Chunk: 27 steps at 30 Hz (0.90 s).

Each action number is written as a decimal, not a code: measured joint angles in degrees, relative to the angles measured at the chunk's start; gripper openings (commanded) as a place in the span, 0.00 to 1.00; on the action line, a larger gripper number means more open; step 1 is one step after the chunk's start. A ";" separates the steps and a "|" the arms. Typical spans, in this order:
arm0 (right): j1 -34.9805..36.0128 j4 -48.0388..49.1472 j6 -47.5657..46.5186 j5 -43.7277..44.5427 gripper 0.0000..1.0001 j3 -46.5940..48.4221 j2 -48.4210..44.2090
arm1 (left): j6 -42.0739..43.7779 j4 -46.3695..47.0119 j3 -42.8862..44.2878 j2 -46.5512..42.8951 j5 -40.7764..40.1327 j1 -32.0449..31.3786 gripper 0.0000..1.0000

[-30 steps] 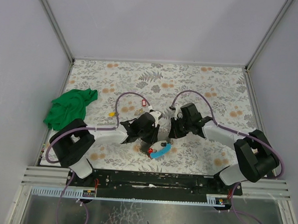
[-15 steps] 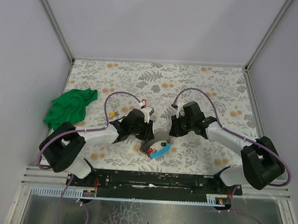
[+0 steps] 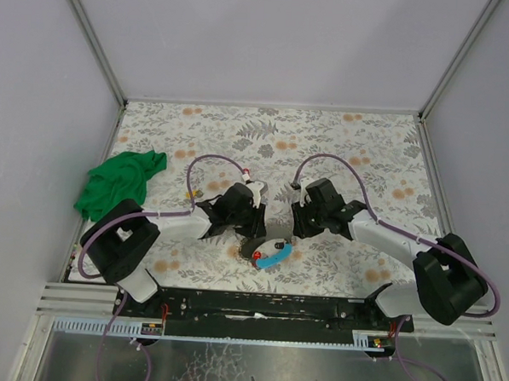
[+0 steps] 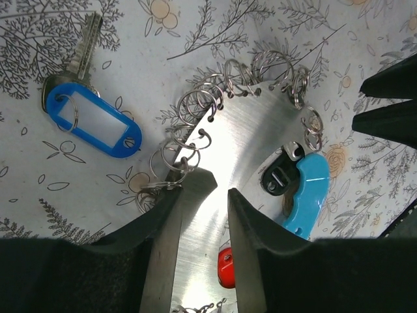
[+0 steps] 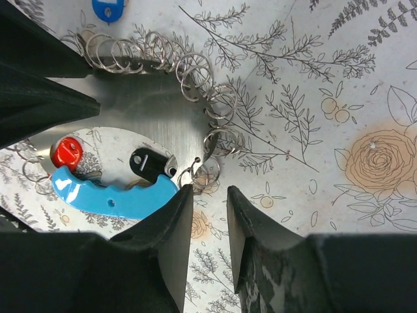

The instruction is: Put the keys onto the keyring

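Note:
The keyring holder is a crescent steel plate [image 4: 254, 137] with several split rings [image 4: 202, 104] along its edge, a blue handle [image 4: 306, 195] and a red knob [image 4: 226, 267]. It lies flat on the table [image 3: 270, 255]. A key with a blue tag [image 4: 98, 124] lies on the table left of the plate. My left gripper [image 4: 221, 182] is slightly open and empty, its tips over the plate's inner edge. My right gripper [image 5: 210, 190] is slightly open and empty, just below an end ring [image 5: 205, 173] beside the blue handle [image 5: 111, 195]. A small red tag [image 3: 247, 171] lies behind the left gripper.
A crumpled green cloth [image 3: 118, 183] lies at the left of the floral table. A small yellow item [image 3: 190, 193] sits near the left arm's cable. The two grippers [image 3: 254, 223] [image 3: 293, 229] face each other closely over the holder.
The left gripper drew back to the left, then came right again over the holder. The right gripper shifted slightly. The holder stays in place.

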 measured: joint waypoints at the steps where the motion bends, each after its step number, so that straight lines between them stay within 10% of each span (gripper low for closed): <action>1: 0.24 -0.11 -0.04 0.46 0.35 0.00 0.22 | 0.00 0.00 0.02 0.26 -0.13 0.00 0.34; 27: 6.05 -2.69 -3.91 5.01 0.30 3.93 8.87 | 0.52 -0.52 0.66 1.16 -4.22 0.00 0.33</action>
